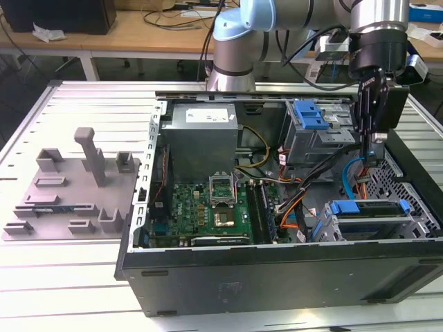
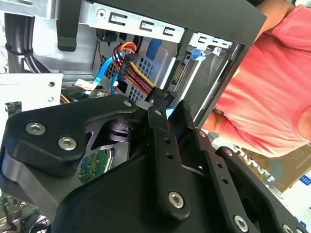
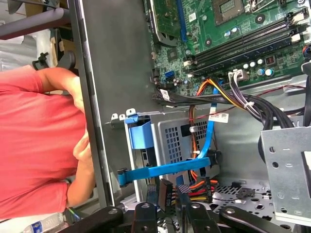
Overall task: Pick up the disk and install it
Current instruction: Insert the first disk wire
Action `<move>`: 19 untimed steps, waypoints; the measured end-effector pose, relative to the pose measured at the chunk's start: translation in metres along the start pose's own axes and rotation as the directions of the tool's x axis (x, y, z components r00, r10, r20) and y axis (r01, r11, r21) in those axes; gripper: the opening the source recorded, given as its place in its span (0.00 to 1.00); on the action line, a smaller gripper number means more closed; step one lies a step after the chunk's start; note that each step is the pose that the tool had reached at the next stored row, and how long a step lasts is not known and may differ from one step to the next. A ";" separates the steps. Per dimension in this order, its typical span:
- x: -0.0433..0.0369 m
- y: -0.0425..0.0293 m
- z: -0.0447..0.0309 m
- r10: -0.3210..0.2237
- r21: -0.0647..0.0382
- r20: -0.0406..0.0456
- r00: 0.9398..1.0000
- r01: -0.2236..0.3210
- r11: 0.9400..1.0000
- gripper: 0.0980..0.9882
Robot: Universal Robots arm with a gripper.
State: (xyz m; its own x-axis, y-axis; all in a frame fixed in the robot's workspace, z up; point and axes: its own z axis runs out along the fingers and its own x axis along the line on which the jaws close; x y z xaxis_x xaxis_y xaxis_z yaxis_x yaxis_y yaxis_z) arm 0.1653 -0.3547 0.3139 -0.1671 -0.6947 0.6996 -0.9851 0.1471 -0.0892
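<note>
Your end effector [image 1: 374,158] is hanging near the disk [image 1: 367,207], which is sitting in the drive cage [image 1: 419,225]; can't tell its grip.

One robot arm [image 1: 239,28] with pale blue joint caps, base joint well off to the exterior view's left of the gripper [image 1: 372,149], silver wrist [image 1: 377,17] upright straight above it, black gripper hanging tilted and pointed down at a slant, screw-studded black linkage plates [image 2: 73,141] on its body
</note>
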 end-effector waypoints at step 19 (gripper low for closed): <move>-0.0049 0.0073 0.0034 0.031 0.038 -0.027 0.999 -0.030 0.999 0.22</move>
State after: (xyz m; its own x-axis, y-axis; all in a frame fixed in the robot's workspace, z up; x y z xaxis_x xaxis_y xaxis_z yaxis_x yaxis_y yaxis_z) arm 0.1588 -0.3527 0.3074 -0.1960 -0.6707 0.7154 -0.9806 0.1405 -0.1369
